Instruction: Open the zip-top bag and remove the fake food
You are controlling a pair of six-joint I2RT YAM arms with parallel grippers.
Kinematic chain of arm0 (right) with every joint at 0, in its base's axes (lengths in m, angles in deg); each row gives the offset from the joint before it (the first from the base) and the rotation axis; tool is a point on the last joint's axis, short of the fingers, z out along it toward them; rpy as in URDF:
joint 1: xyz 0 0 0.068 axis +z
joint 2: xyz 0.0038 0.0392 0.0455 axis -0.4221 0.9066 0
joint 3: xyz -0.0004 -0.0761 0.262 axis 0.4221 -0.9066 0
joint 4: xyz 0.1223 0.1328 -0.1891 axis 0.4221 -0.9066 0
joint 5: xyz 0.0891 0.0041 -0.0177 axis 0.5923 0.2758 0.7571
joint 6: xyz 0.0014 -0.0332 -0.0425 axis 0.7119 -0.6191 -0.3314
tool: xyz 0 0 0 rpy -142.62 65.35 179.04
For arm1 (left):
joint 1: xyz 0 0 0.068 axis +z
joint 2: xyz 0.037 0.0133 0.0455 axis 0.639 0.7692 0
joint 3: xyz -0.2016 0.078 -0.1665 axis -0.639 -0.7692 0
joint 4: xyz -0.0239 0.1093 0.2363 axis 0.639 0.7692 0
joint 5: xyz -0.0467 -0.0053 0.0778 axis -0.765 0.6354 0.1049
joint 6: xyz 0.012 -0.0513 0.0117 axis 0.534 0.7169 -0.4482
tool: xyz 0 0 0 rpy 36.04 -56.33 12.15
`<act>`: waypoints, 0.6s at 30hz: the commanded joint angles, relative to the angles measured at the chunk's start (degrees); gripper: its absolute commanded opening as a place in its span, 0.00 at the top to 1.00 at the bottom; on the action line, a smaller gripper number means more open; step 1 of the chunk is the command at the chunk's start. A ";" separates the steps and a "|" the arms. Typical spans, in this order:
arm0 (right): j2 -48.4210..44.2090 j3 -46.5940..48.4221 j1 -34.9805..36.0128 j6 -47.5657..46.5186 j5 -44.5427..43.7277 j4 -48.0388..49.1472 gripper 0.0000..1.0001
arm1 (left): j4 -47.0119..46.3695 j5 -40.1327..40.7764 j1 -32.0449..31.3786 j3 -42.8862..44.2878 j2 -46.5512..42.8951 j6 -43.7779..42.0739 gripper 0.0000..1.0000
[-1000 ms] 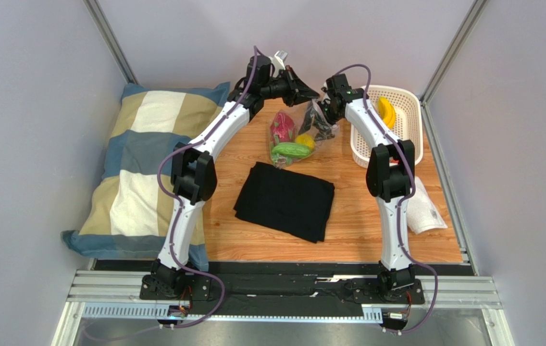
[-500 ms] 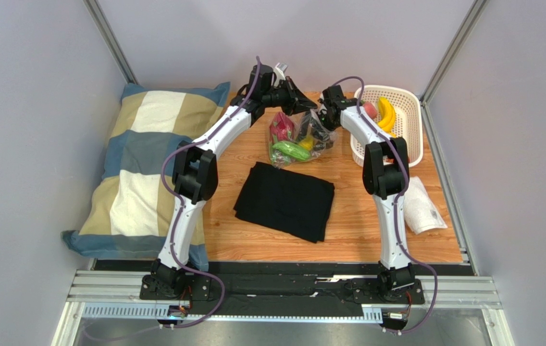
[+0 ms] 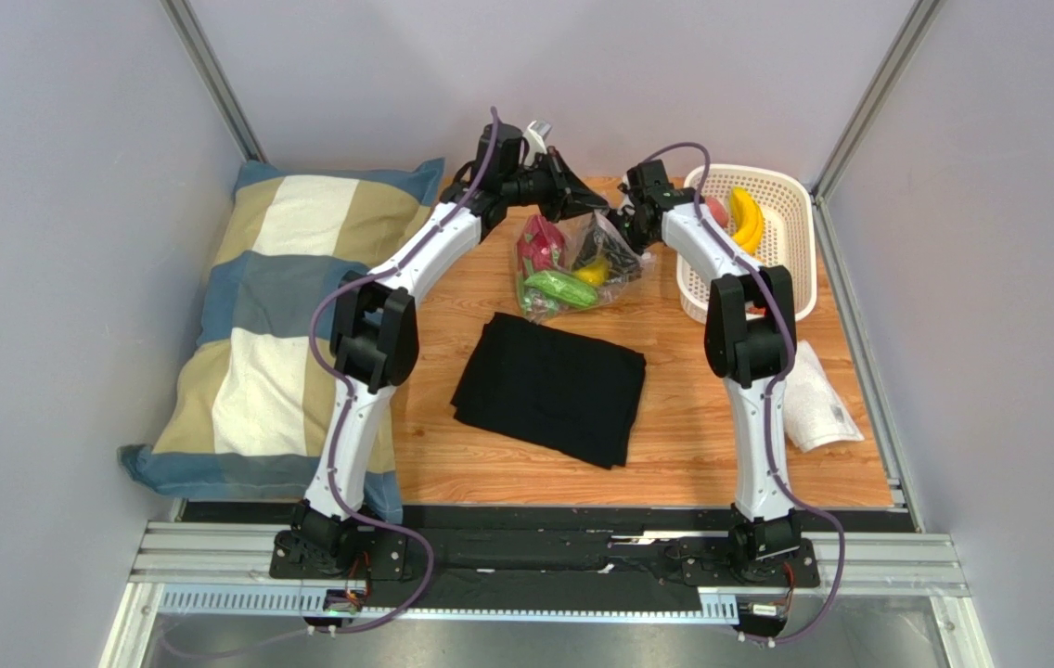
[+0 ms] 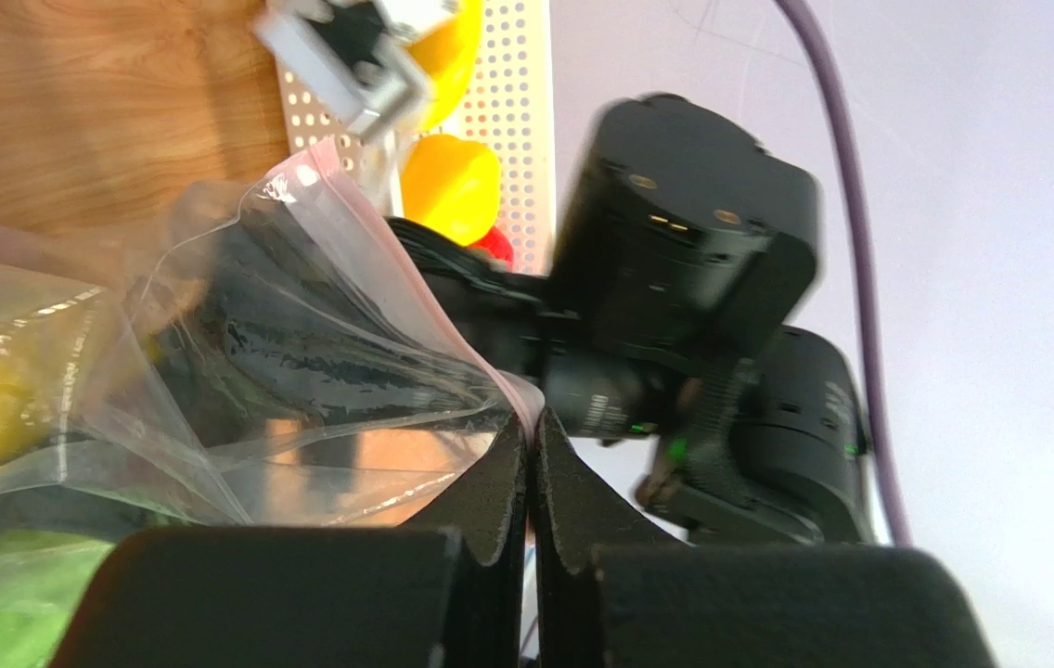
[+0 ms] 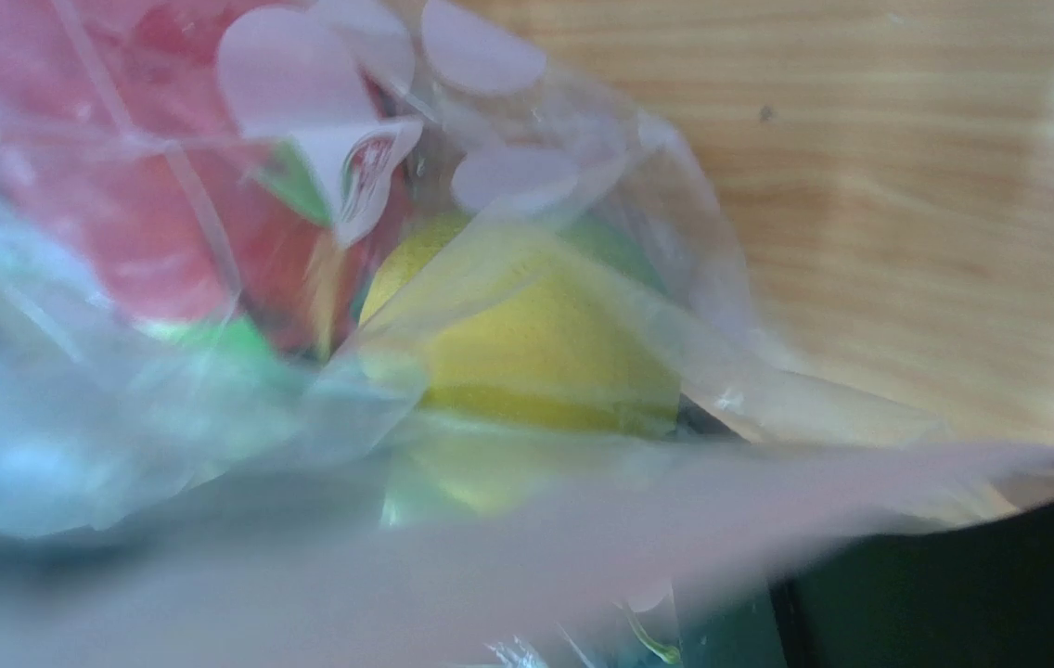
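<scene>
Top external view: the zip-top bag lies at the far middle of the wooden tabletop, just left of a white perforated basket, with its mouth raised between the two arms. The fake food is inside the bag: a pink-red fruit on the left, a green piece along the near side and a yellow piece to the right. The left end effector meets the bag's top edge from the far left. The left wrist view shows its fingers pressed together, with a fold of the clear plastic and its pinkish strip pinched between them. The right end effector sits at the right side of the bag's mouth; its fingers are apart. The right wrist view is filled with blurred plastic over yellow, red and green pieces. A yellow banana lies in the basket. A folded black cloth lies on the near side of the bag, a checked pillow lies left of the tabletop, and a white packet lies at its right edge.
</scene>
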 commanded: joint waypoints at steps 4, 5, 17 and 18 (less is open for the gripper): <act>-10.78 2.59 -0.73 -4.65 -2.78 -4.87 1.00 | 0.95 -2.73 2.22 2.87 -3.60 -4.20 1.00; -11.48 3.02 -0.73 -5.35 -3.14 -5.04 1.00 | 3.05 -2.64 2.22 3.49 -3.59 -5.08 1.00; -13.51 11.56 -1.61 2.81 3.54 -8.56 1.00 | 2.98 -2.64 2.48 2.27 -5.44 -4.56 1.00; -14.64 11.47 -1.78 2.73 3.89 -8.56 1.00 | 2.89 -2.56 2.66 2.18 -5.35 -3.95 1.00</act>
